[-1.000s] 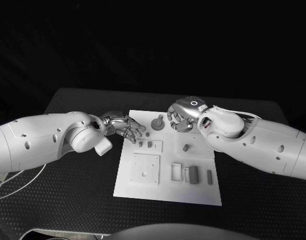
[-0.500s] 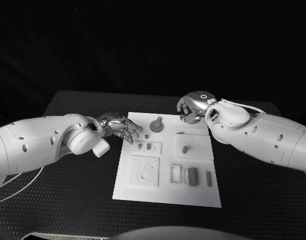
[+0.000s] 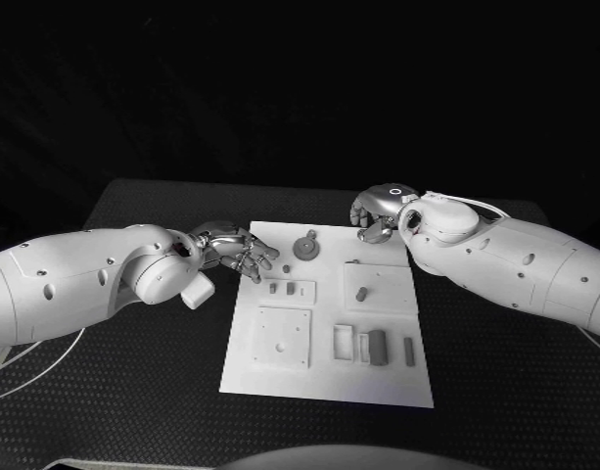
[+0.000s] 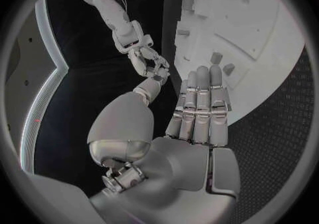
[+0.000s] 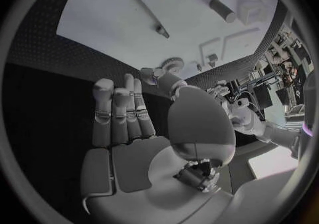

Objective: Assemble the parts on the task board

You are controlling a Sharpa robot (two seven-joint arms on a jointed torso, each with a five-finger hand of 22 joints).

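Observation:
The white task board point(image 3: 279, 372) lies mid-table, also in the left wrist view point(image 4: 279, 48). On it are a round grey part point(image 3: 306, 247), two small pegs point(image 3: 283, 288), a short cylinder point(image 3: 362, 292) and several upright blocks point(image 3: 376, 345). My left hand point(image 3: 239, 253) hovers at the board's far left edge, fingers straight and together point(image 4: 199, 107), holding nothing. My right hand point(image 3: 376, 211) is low over the table, its fingers at the board's far edge right of centre, fingers loosely bent point(image 4: 146, 56); its palm point(image 5: 126, 128) shows nothing in it.
A raised square plate point(image 3: 283, 336) sits on the board's left half, another point(image 3: 382, 279) on its right half. Black matting point(image 3: 130, 392) surrounds the board. Both forearms flank the board's far half.
My right hand has come down and moved toward the far right corner. The left hand has barely shifted.

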